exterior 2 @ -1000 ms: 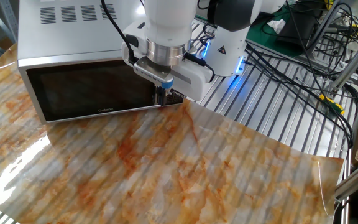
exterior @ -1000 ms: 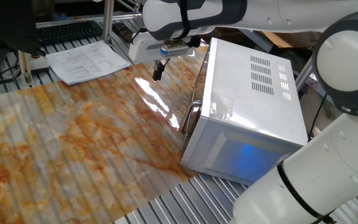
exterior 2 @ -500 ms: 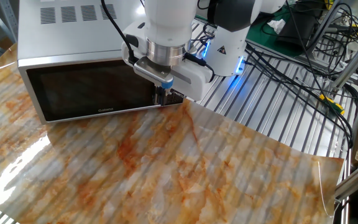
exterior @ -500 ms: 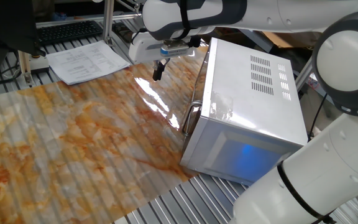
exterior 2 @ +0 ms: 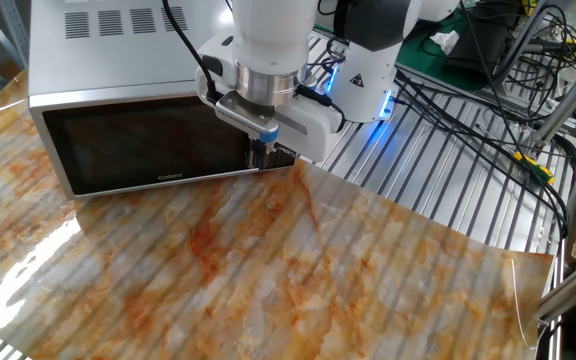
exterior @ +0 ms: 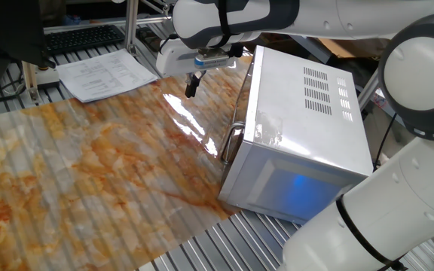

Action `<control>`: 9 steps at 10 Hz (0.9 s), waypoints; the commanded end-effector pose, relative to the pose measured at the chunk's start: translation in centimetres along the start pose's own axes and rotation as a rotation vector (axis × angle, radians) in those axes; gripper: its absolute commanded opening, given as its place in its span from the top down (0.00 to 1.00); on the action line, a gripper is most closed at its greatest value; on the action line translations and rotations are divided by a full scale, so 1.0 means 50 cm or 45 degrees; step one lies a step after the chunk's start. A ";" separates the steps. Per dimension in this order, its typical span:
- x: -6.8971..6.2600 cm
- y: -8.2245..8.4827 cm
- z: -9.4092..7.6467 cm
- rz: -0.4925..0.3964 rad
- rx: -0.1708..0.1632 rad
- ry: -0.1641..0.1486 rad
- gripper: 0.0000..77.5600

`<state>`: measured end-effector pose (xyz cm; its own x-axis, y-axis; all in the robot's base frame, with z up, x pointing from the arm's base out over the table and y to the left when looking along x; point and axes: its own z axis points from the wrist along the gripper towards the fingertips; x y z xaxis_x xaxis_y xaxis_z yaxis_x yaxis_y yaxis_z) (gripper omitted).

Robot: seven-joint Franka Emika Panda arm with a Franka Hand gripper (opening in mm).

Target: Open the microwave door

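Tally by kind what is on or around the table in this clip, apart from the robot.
Microwave: 1, with its door shut
Keyboard: 1
Stack of printed papers: 1
Marbled table cover: 1
Total: 4
The tool hangs just in front of the door's right end.

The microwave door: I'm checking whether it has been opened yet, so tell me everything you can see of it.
The microwave door is a flat front panel with a dark glossy window, a thin white frame and small lettering along its lower edge. It looks shut, flush with the white body. A curved silver bar handle stands off it near one side edge. The gripper hangs just in front of the door's handle end, well above the mat; whether it touches the door cannot be told.
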<state>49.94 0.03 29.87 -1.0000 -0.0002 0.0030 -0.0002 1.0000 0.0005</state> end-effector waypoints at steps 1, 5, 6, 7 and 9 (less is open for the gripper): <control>0.000 0.000 0.000 -0.002 -0.037 0.018 1.00; 0.000 0.001 0.001 -0.002 -0.002 0.031 1.00; 0.001 0.000 0.011 0.002 -0.005 0.039 1.00; 0.003 -0.003 0.031 -0.002 -0.005 0.030 1.00; 0.004 -0.006 0.045 0.009 -0.003 0.030 1.00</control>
<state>49.74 -0.02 28.77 -0.9996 -0.0023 0.0269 -0.0022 1.0000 0.0037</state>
